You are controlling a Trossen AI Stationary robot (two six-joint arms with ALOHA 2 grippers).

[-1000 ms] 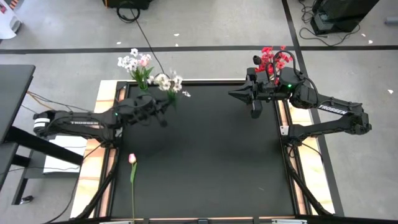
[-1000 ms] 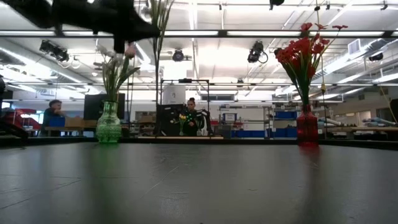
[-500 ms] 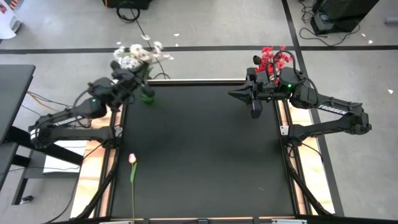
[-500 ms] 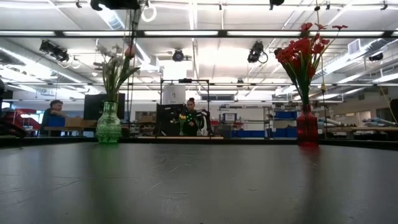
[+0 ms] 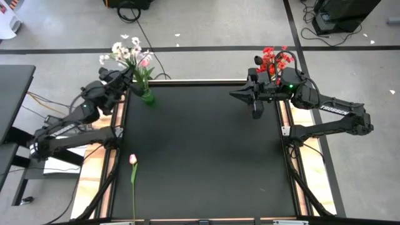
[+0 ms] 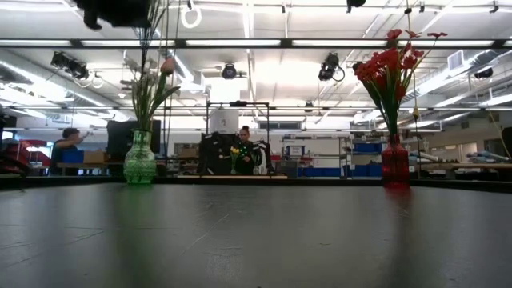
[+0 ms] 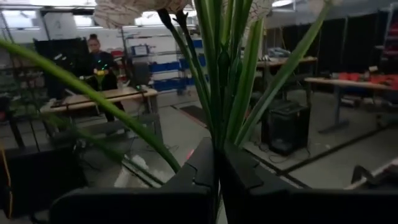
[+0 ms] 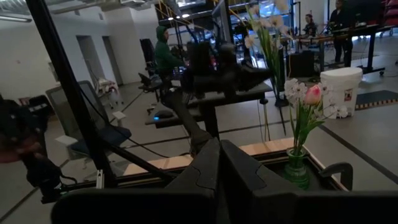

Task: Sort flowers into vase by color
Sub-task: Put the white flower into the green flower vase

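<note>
Overhead, the left tool (image 5: 122, 77), clamped on a white spray (image 5: 120, 51), holds its stems upright above the green vase (image 5: 147, 97) at the bench's (image 5: 206, 156) far-left corner. A pink bud (image 5: 132, 159) lies near-left, stem running near-to-far, bloom pointing far. Right tool (image 5: 256, 105), fingers together, waits beside the red flowers (image 5: 274, 59) far-right.
</note>
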